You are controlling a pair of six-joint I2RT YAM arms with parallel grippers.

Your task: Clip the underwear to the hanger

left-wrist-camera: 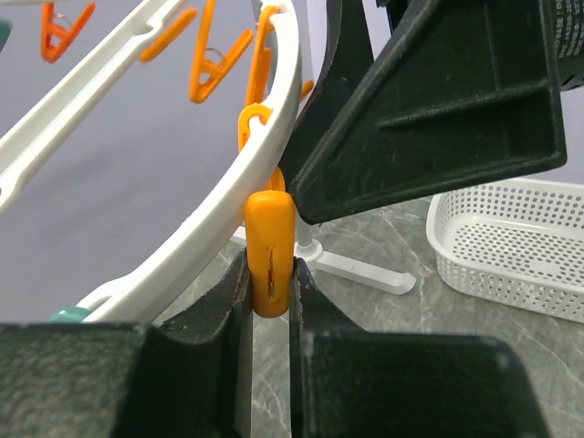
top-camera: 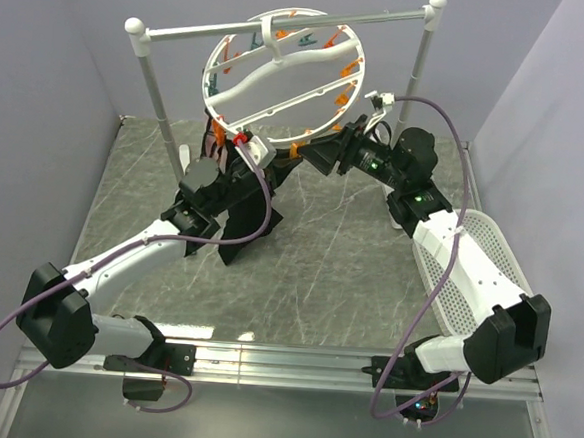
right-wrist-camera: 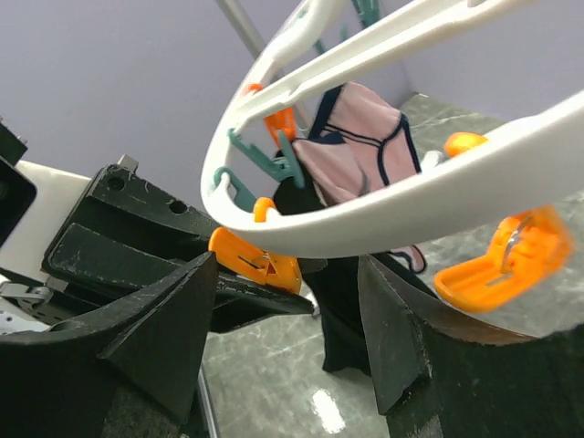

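Here, the clipping step looks to be under way, judging by how things stand. The hanger (right-wrist-camera: 383, 201), a large white ring, hangs tilted from a rail stand (top-camera: 185, 31) at the back of the table. The left gripper (left-wrist-camera: 271, 278) is raised to the ring's lower rim and is clenched on the tail of an orange clothespin (left-wrist-camera: 270, 246), one finger pressed against each side. The underwear (top-camera: 244, 221), black and limp, hangs just below that spot, beside the left arm. What holds its top edge is hidden. The right gripper (right-wrist-camera: 285, 265) sits at the ring's lower rim on the other side, released, its fingers spread with the rim passing across the gap and nothing held. A pink garment (right-wrist-camera: 351, 146) already hangs from the far part of the ring.

The next move probably calls for the pinched clothespin's mouth to open wide enough for the waistband to be fed in, then for the squeeze to ease off. The ring may need steadying so it does not swing.
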